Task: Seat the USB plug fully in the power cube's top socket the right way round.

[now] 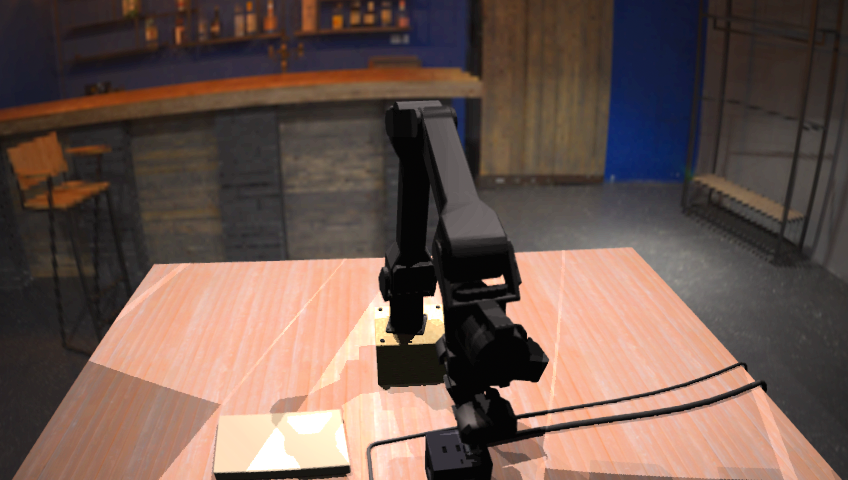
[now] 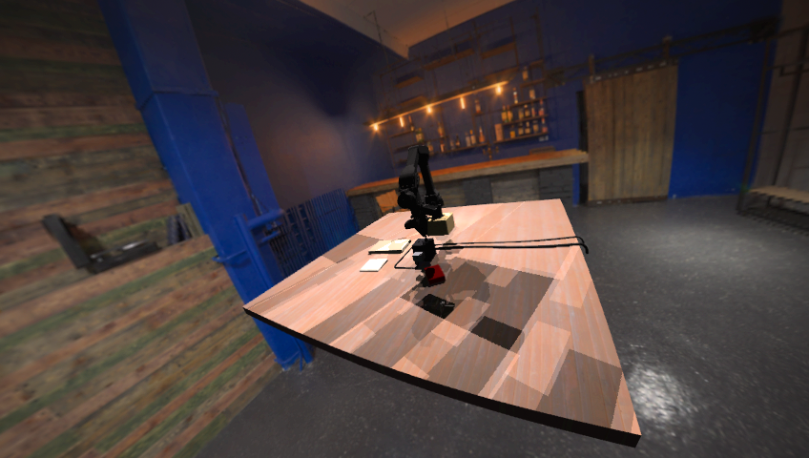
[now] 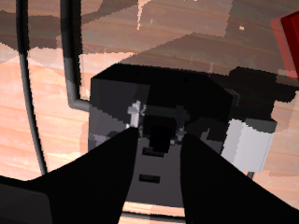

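Note:
The black power cube (image 1: 441, 460) (image 2: 421, 249) (image 3: 109, 100) stands near the front of the table in the top view. Dark slots show on its top in the wrist view. My gripper (image 3: 160, 140) points down over the top, its fingers a little apart. A dark block, seemingly the USB plug (image 3: 160, 136), lies between the fingertips, with a dark gap beside the right finger. Jagged silver metal (image 3: 135, 114) shows beside it. The plug's depth and which way round it sits cannot be told. The fingers and shadow hide much of the socket.
A pale grey block (image 3: 249, 146) sits at the cube's side. Black cables (image 1: 642, 416) (image 3: 70, 56) run beside the cube. A red block (image 2: 434, 274) (image 3: 293, 39), a cream box (image 1: 238, 440) (image 2: 391, 245) and a white pad (image 2: 373, 264) lie nearby. The arm stands on a yellowish block (image 1: 407, 365).

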Available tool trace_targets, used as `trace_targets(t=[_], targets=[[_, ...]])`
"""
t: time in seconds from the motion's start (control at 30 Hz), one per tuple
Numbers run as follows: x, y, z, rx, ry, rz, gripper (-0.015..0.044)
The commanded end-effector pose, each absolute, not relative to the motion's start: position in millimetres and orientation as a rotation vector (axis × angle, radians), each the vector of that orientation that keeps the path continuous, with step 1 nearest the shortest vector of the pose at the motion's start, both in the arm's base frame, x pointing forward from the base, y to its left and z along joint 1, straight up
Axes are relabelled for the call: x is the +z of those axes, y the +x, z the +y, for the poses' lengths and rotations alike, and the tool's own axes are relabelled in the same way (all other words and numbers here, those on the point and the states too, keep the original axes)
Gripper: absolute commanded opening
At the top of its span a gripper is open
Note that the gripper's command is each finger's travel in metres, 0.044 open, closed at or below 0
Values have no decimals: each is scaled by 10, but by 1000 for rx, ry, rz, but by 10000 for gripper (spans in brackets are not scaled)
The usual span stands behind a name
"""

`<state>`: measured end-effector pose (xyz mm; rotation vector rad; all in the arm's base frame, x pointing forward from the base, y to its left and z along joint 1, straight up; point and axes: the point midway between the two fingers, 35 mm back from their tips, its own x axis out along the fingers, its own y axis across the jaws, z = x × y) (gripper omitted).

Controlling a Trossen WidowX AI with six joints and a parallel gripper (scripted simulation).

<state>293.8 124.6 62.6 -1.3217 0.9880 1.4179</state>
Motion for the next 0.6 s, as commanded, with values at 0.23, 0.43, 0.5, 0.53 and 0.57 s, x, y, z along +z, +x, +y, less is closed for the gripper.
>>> trace_targets(t=[0.23,0.43,0.5,0.53,0.57], targets=[[636,2937,1246,1418,-1322,988,95],[696,2936,1246,1418,-1322,988,95],[716,2935,1245,1418,-1322,988,95],[726,2935,1245,1418,-1322,988,95],[736,2935,1245,1418,-1322,988,95]])
